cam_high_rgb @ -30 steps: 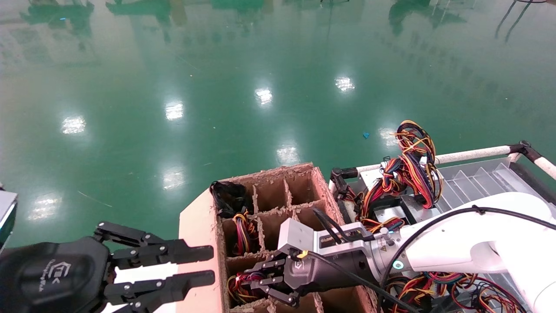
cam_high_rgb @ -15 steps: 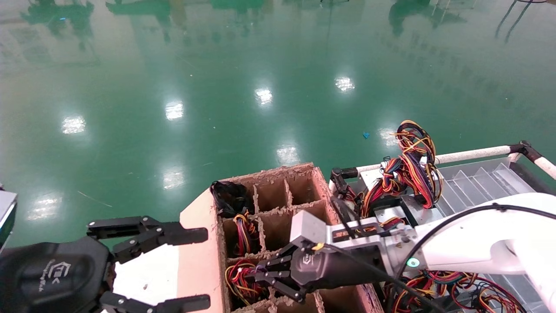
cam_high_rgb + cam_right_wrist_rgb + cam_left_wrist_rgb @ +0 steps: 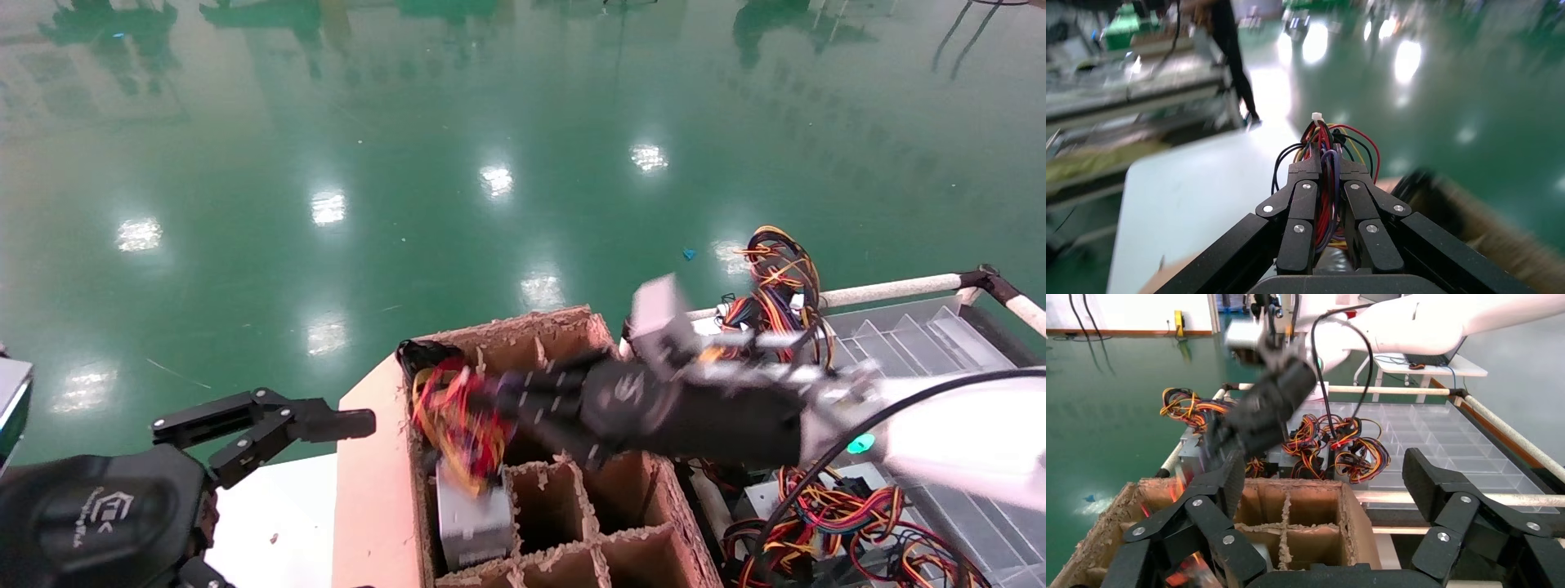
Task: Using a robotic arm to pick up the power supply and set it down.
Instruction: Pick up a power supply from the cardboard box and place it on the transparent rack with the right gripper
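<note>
My right hand (image 3: 490,400) is pinching the wires (image 3: 1324,177) of the power supply (image 3: 472,523). The grey box hangs low in the middle of the frame, partly inside a slot of the cardboard box (image 3: 556,498). My left hand (image 3: 270,425) is spread wide at the lower left, over the white desk (image 3: 278,506). More wire bundles (image 3: 776,286) sit on the tray at the right.
</note>
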Robot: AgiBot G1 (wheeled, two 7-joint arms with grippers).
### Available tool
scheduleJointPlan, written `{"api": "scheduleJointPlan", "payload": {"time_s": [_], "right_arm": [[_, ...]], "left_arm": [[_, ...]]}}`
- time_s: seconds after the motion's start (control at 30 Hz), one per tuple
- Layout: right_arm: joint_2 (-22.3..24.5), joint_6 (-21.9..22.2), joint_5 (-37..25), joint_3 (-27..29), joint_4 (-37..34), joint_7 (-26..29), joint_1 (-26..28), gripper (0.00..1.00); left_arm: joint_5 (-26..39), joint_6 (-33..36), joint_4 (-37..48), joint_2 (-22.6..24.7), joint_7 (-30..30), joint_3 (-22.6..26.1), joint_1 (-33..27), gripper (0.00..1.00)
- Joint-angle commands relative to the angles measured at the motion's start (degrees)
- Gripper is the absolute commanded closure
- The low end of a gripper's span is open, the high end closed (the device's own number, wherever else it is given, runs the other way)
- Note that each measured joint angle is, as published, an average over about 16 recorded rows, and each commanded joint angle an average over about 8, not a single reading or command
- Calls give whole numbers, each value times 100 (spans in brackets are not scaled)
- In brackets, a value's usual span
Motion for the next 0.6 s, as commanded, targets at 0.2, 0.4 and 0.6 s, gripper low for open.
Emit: {"api": "scheduleJointPlan", "payload": {"time_s": [0.2, 0.4, 0.6], "right_arm": [[396, 30, 668, 199, 343, 166, 178, 100], [764, 78, 829, 233, 412, 269, 739, 100], [1249, 263, 591, 157, 224, 278, 1454, 100]], "left_arm": [[0, 0, 0, 0, 0, 0, 0, 0], [0, 0, 0, 0, 0, 1, 0, 0], [-1, 0, 0, 0, 0, 1, 0, 0]]}}
